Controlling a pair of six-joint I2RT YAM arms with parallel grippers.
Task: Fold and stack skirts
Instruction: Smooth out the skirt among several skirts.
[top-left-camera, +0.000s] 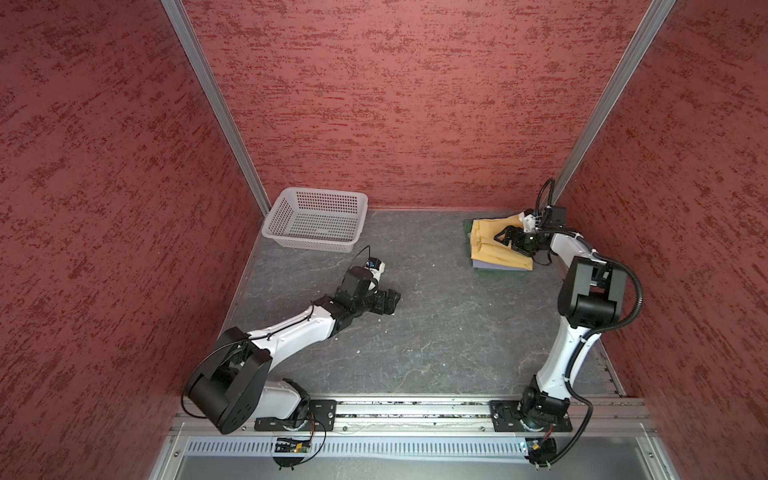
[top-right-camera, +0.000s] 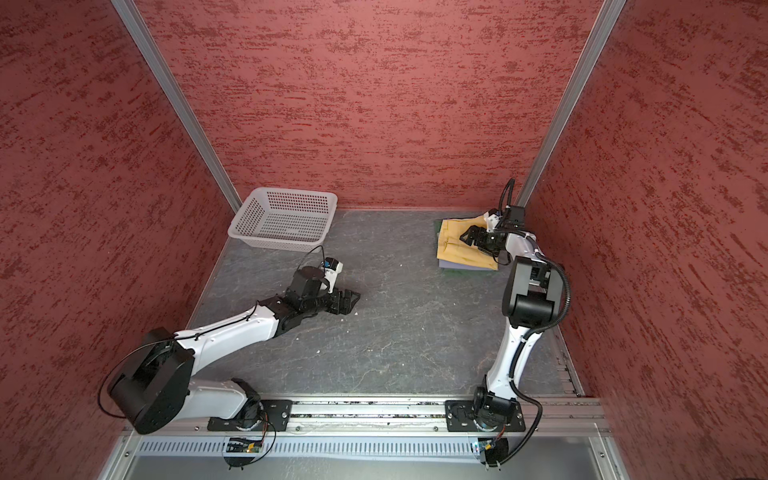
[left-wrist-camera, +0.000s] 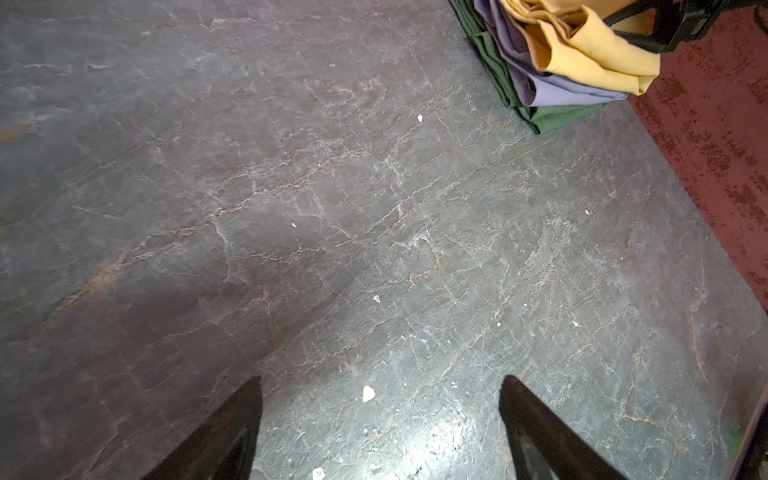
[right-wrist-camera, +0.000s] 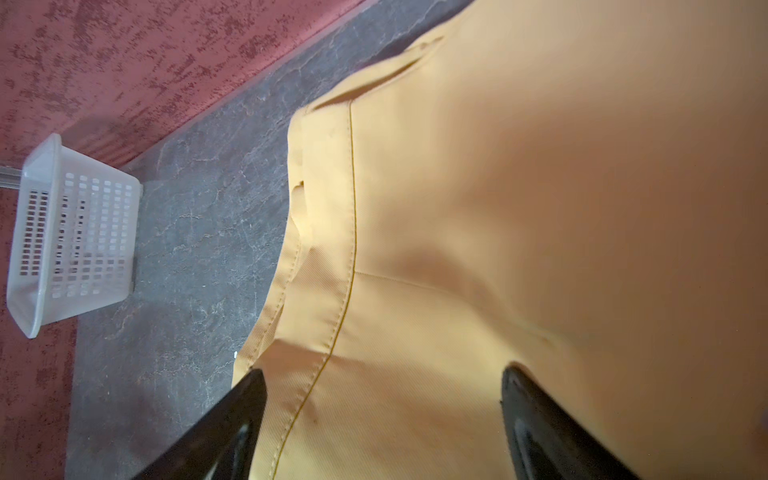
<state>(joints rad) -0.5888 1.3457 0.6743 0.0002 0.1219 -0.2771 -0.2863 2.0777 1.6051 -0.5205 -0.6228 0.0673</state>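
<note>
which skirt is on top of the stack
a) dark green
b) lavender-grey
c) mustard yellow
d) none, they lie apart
c: in the left wrist view the mustard yellow skirt lies on top, over the lavender-grey skirt, with the dark green skirt at the bottom.

I see the basket (top-left-camera: 316, 220) in the table's (top-left-camera: 436, 332) far corner. Well to its right, three skirts lie stacked: bottom skirt (left-wrist-camera: 557, 114), middle skirt (left-wrist-camera: 569, 93) on it, top skirt (left-wrist-camera: 598, 54) uppermost. My right gripper (top-left-camera: 505, 240) hangs over that stack. My left gripper (top-left-camera: 392, 298) sits in front of the basket, slightly right.
</note>
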